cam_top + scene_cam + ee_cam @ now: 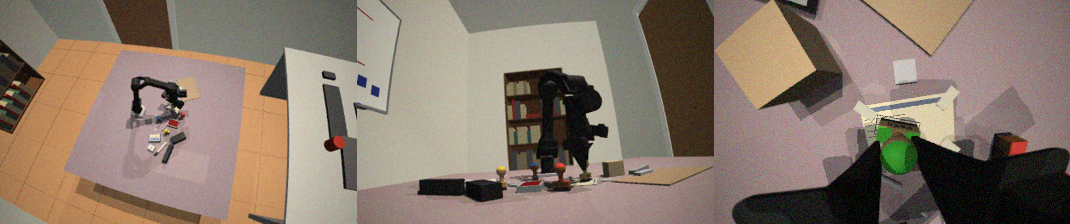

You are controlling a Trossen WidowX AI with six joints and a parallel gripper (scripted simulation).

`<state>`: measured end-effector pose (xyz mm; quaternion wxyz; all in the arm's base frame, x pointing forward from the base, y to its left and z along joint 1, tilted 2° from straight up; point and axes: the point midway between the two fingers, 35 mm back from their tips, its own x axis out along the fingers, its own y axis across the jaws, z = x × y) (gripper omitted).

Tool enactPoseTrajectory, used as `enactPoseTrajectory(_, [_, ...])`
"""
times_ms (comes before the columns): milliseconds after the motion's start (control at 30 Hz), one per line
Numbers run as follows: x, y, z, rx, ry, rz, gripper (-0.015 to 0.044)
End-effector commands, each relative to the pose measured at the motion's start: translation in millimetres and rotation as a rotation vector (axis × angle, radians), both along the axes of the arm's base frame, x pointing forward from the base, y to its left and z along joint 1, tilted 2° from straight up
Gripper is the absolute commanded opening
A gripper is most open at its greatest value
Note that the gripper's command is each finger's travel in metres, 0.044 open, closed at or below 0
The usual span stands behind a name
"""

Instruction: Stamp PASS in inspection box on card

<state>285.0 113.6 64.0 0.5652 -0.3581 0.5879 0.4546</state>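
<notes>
My gripper (895,143) (584,164) (176,107) is shut on the green knob of the PASS stamp (898,157) (585,174). The stamp stands upright under the fingers. Its base sits on the cream card (936,120) (590,183), over a thin drawn box at the card's left part. The card has a blue stripe and taped corners. The red ink pad (174,122) (531,185) lies a short way off, beside the card. Whether the base presses the card or hovers just above it, I cannot tell.
Red-knobbed (560,174), blue-knobbed (534,170) and yellow-knobbed (501,174) stamps stand near the pad. A cardboard box (764,55) (613,167) and a cardboard sheet (924,20) (188,88) lie beyond the card. Two black blocks (442,187) (483,190) lie nearby. A small white square (905,71) lies by the card.
</notes>
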Motion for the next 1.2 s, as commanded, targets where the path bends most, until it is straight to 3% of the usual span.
enactPoseTrajectory(0, [0.4,0.8,-2.3,0.003,0.000,0.002,0.0000])
enactPoseTrajectory(1167, [0.8,0.4,14.6,0.003,0.000,0.002,0.0000])
